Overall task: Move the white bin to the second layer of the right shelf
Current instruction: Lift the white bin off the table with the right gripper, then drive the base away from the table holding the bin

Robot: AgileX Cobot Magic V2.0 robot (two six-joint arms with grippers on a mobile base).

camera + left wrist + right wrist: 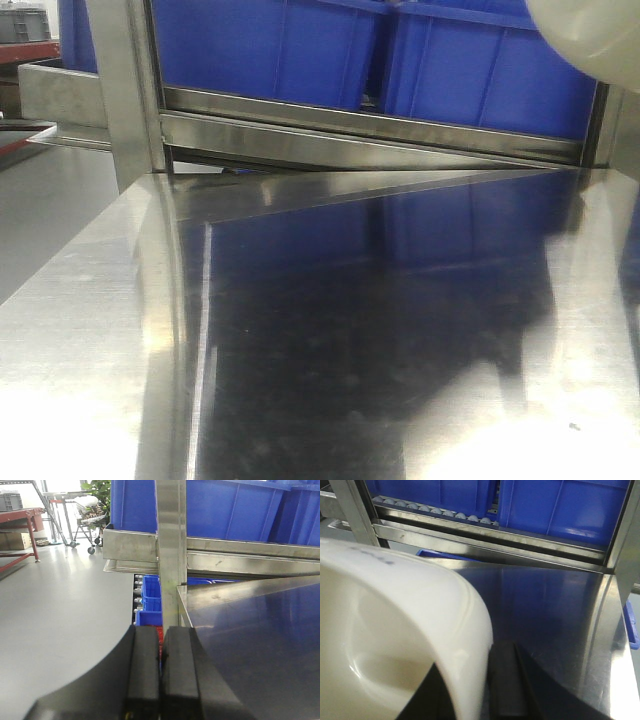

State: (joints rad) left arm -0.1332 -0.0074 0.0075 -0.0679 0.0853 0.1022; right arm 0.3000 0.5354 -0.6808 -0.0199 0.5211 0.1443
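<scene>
Right end effector [470, 695] clamped the white bin [420, 595]; left end effector [161, 675] sat closed, empty. The right shelf awaited it.

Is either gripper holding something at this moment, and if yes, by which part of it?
The right gripper holds the white bin by its rim wall, one jaw inside and one outside. The left gripper is shut on nothing.
</scene>
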